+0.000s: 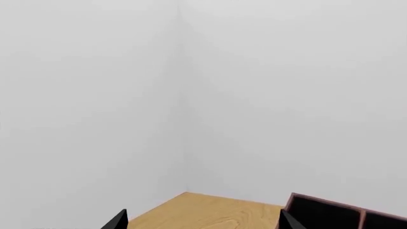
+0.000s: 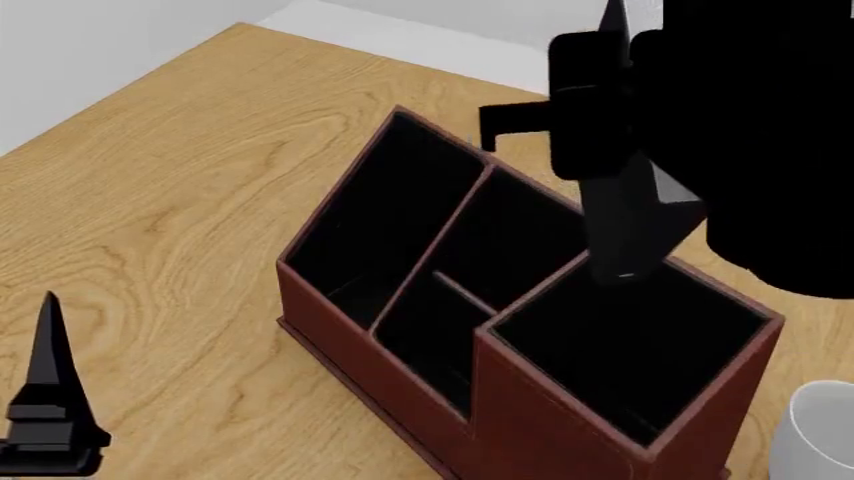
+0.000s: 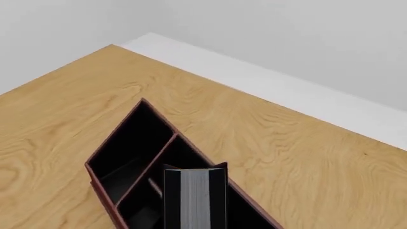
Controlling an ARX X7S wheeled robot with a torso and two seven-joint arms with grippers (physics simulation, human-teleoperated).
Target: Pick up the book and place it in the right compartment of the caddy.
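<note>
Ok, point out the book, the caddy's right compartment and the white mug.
book (image 3: 194,198): right wrist view, on its grey page edges.
right compartment (image 2: 627,345): head view, on its black inside.
white mug (image 2: 821,430): head view, on its side wall at the frame's edge.

book (image 3: 194,198): bottom cut off | right gripper (image 2: 627,235): grip unclear (dark)

A light wooden tabletop (image 2: 174,200) with a wavy grain is seen under plain pale walls (image 1: 267,95), a white band of floor (image 3: 299,90) is shown beyond its far edge, and part of a white mug (image 2: 817,435) is cut off at the head view's lower right corner.
</note>
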